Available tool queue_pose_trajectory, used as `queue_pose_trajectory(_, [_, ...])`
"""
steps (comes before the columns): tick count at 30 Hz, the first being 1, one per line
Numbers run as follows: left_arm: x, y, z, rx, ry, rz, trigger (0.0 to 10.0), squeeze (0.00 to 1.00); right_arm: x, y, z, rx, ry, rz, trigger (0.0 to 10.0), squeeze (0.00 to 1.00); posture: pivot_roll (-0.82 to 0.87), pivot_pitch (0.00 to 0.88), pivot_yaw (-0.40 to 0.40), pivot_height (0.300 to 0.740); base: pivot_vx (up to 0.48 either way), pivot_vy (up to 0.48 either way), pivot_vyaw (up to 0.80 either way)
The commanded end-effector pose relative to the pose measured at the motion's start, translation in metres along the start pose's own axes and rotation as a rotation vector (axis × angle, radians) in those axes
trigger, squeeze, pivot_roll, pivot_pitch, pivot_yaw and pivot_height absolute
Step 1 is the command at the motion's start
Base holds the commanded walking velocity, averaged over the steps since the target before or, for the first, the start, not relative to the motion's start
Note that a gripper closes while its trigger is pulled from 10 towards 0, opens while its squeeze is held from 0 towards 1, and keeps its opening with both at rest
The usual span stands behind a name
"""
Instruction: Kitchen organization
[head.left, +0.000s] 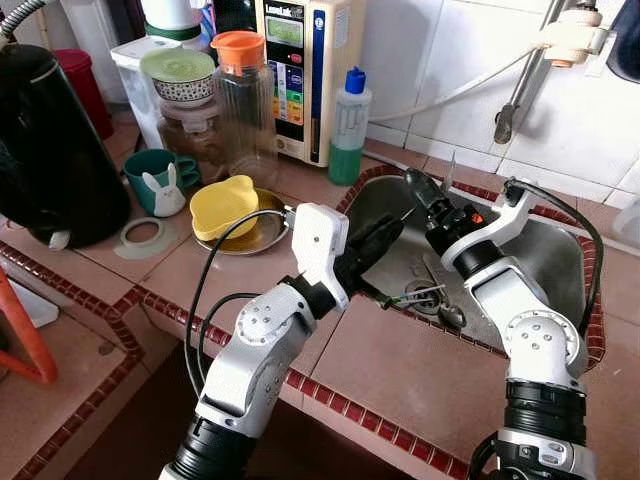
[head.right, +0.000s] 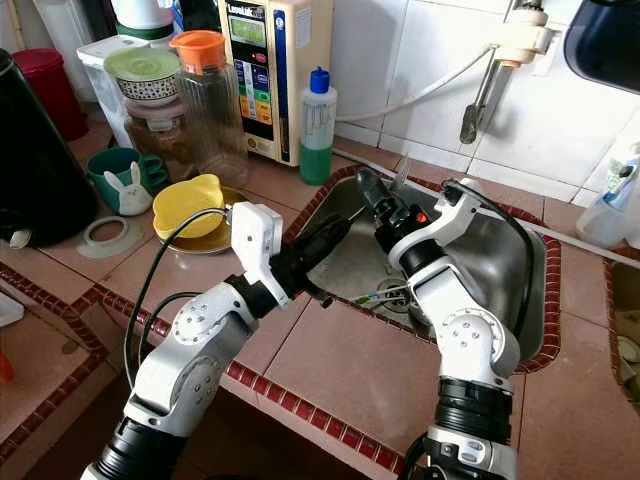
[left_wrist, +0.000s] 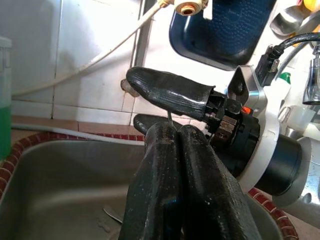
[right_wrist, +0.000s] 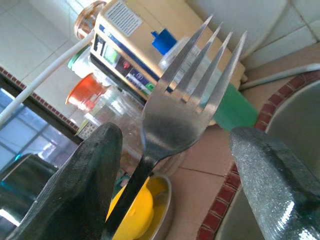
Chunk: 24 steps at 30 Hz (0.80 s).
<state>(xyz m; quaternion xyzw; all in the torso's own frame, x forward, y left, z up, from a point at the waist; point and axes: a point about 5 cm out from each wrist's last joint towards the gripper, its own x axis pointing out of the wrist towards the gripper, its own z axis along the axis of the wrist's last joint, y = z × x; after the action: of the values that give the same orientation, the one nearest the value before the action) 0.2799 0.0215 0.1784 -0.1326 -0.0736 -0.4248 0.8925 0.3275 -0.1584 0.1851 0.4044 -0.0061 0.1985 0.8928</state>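
Pinched together on the thin handle of a fork (right_wrist: 187, 107) are the two black fingers of the left gripper (left_wrist: 172, 150), which is held out over the near left part of the stainless sink (head.left: 545, 250). The fork is held nearly level above the sink, its four tines pointing towards the wall, and its head is seen between the spread fingers of the right gripper (right_wrist: 175, 165), which are parted and not closed on it. The right gripper (head.left: 428, 195) is raised over the middle of the sink, just beside the left one, with one of its fingers close above the left gripper's fingertips (left_wrist: 165, 132).

On the sink floor, near the drain, some cutlery (head.left: 430, 300) is left lying. The sink is set into a counter (head.left: 400, 360) of pinkish tiles edged with a dark red mosaic border.

At the sink's far left corner a bottle of green dish soap (head.left: 349, 125) with a blue cap is stood, and just beside it, against the wall, a beige water filter unit (head.left: 300, 70). Further left a glass jar with an orange lid (head.left: 243, 100) and a bowl with a green lid (head.left: 180, 75) are found. Nearer the counter's front edge a yellow bowl (head.left: 222, 205) is rested on a metal plate (head.left: 262, 232), with a teal mug (head.left: 155, 175) carrying a white rabbit figure beside it. A black kettle (head.left: 50, 150) is stood at the counter's left end.

A faucet spout (head.left: 515, 100) is mounted on the white tiled wall behind the sink.
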Motion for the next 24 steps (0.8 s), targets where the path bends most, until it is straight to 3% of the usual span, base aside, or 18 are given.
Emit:
queue_pose_trajectory(1, [0.0005,-0.0016,0.0078,0.018,-0.021,-0.013,0.0,0.00,0.0002,0.0028,0.0066,-0.013,-0.016,0.005,0.0,0.00,0.10,0.011,-0.001,0.740,0.000,0.000,0.00])
queue_pose_trajectory(7, [-0.0021,0.0007,0.0062,0.018,-0.006,-0.001,0.0,0.00,-0.0005,0.0009,0.0077,-0.012,-0.019,-0.017,0.0,0.00,0.10,0.011,0.000,0.740,0.000,0.000,0.00])
queue_pose_trajectory(8, [-0.0022,0.0009,0.0060,0.020,-0.004,0.001,1.2,0.00,-0.0007,0.0008,0.0077,-0.011,-0.018,-0.020,0.0,0.00,0.10,0.012,0.002,0.740,0.000,0.000,0.00])
queue_pose_trajectory(9, [-0.0022,0.0009,0.0060,0.020,-0.004,0.001,1.2,0.00,-0.0007,0.0008,0.0077,-0.011,-0.018,-0.020,0.0,0.00,0.10,0.012,0.002,0.740,0.000,0.000,0.00])
queue_pose_trajectory(10, [-0.0022,0.0010,0.0057,0.022,-0.002,0.003,2.0,0.00,-0.0008,0.0009,0.0077,-0.011,-0.018,-0.020,0.0,0.00,0.10,0.012,0.002,0.740,0.000,0.000,0.00])
queue_pose_trajectory(11, [-0.0021,0.0011,0.0056,0.024,-0.002,0.005,4.6,0.00,-0.0009,0.0009,0.0077,-0.012,-0.019,-0.020,0.0,0.00,0.10,0.011,0.001,0.740,0.000,0.000,0.00])
queue_pose_trajectory(12, [-0.0018,0.0011,0.0050,0.027,0.002,0.005,10.0,0.00,-0.0012,0.0008,0.0074,-0.016,-0.015,-0.023,0.0,0.00,0.10,0.011,0.002,0.740,0.000,0.000,0.00])
queue_pose_trajectory(24, [0.0028,0.0063,0.0074,0.052,-0.005,0.034,10.0,0.00,-0.0051,0.0007,0.0026,-0.040,0.034,-0.023,0.0,0.00,0.09,0.004,0.003,0.740,0.000,0.000,0.00])
